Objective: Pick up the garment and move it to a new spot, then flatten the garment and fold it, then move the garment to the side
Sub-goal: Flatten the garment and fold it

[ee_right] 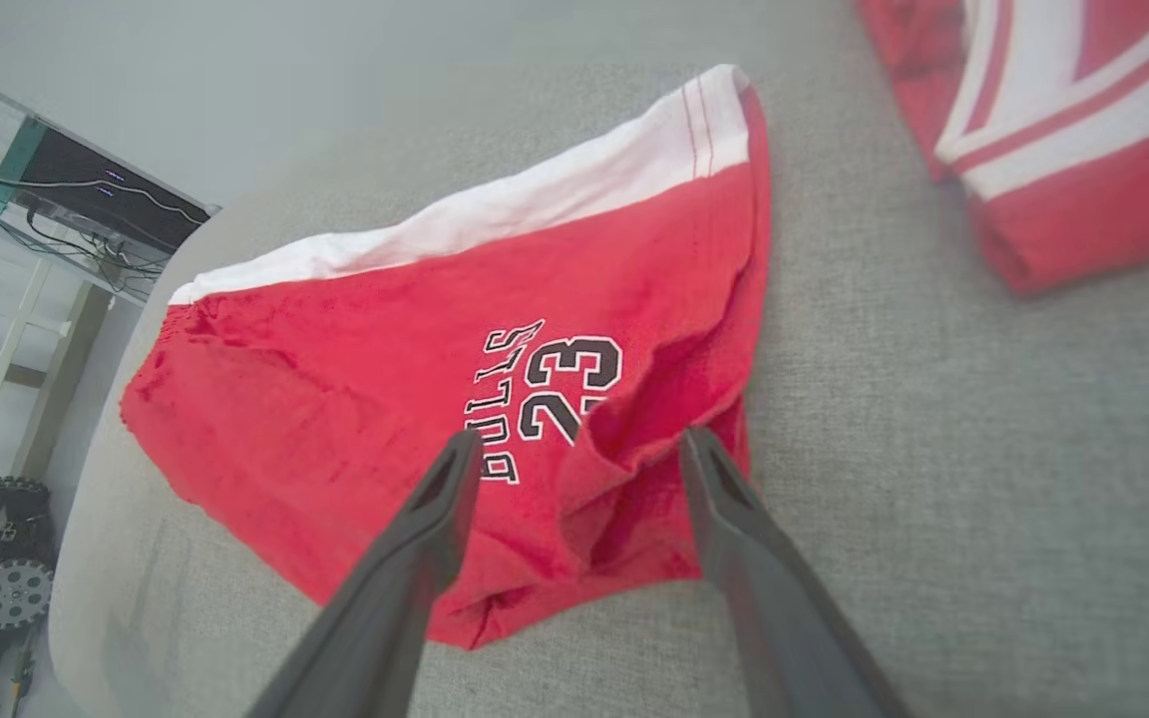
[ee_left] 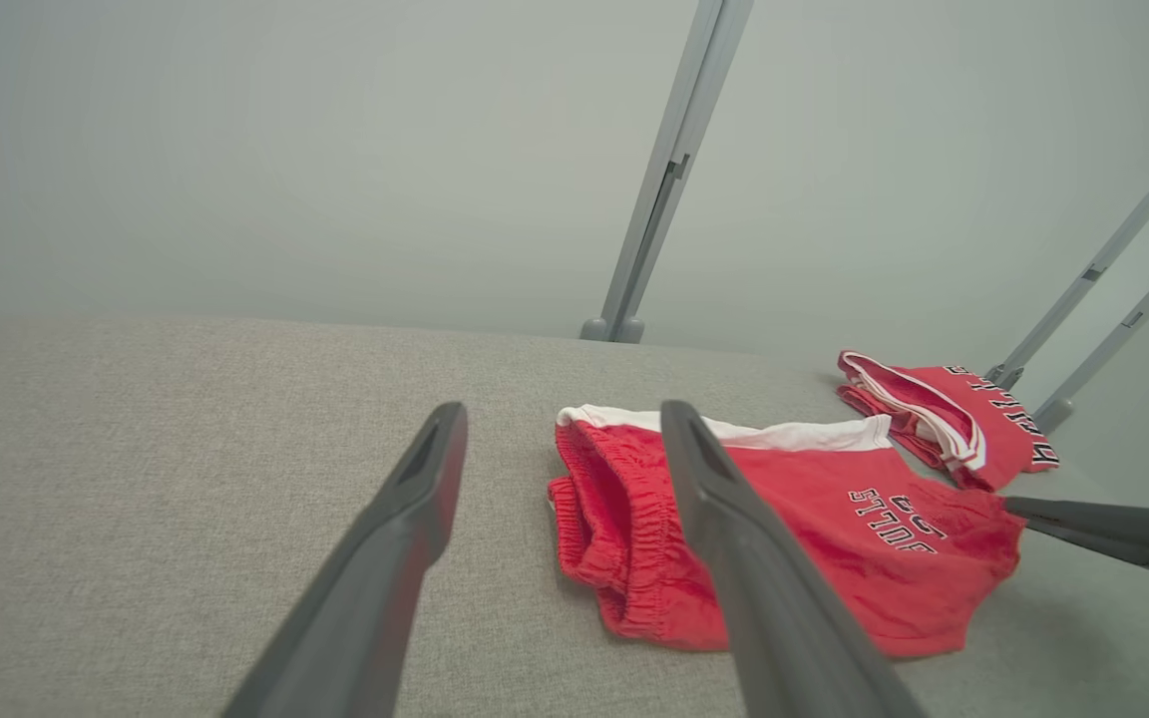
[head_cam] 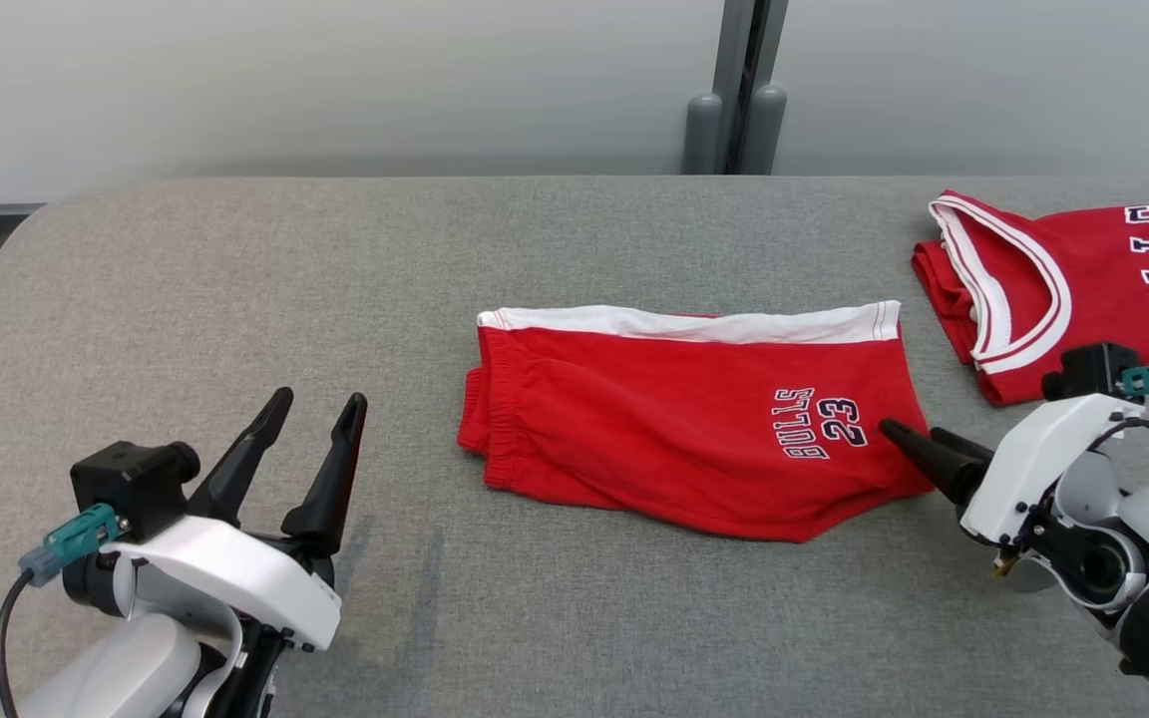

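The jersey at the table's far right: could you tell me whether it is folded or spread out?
Folded. The jersey lies as a compact bundle, with layered edges stacked along its left side and no sleeves spread.

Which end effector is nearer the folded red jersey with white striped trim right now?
Right. The right end effector sits just in front of the folded red jersey, fingertips over the red shorts' corner. The left end effector is far across the grey table, near left.
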